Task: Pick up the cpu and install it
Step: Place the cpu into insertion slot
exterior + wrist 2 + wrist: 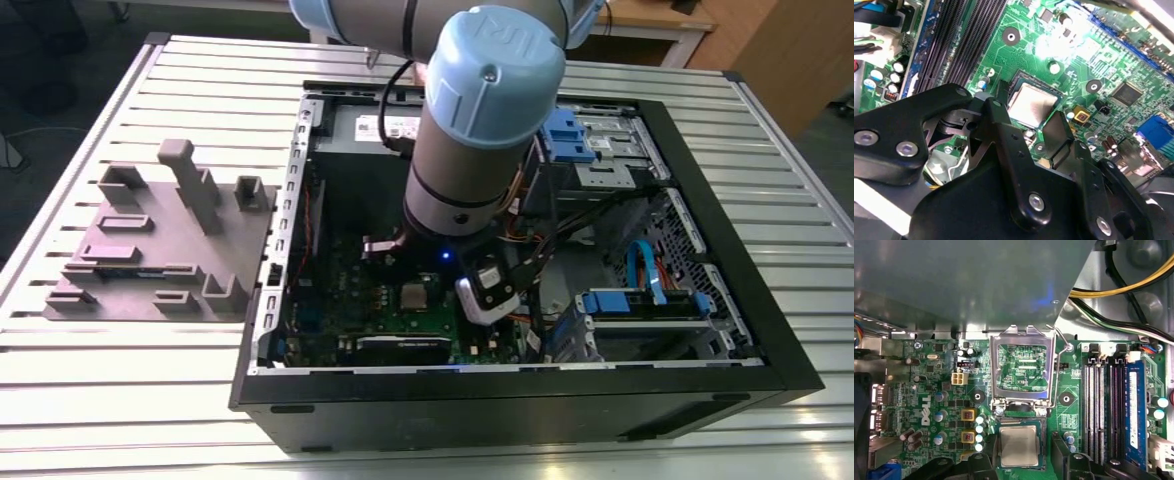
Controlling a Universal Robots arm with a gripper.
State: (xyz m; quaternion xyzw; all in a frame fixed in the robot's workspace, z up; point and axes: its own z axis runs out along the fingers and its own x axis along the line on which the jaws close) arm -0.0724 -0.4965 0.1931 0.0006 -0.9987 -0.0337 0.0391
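The cpu (1019, 445) is a small silver-grey square lying flat in the socket of the green motherboard (944, 390). The socket's metal load frame (1021, 367) stands flipped open beside it. My gripper (1024, 460) hovers just over the chip, open, one black finger (985, 462) on each side and wider apart than the chip. In the second wrist view the cpu (1033, 104) shows between the two fingers (1059, 131) of the gripper (1029, 114), nothing clamped. The exterior view has the cpu (416, 294) inside the open computer case, the arm reaching down next to it.
The black computer case (534, 400) lies open on a slatted metal table (134, 380). A grey plastic block tray (160, 240) stands at the exterior view's left. Memory slots (1104, 410), cables (1124, 290) and blue drive brackets (641, 300) crowd the board's surroundings.
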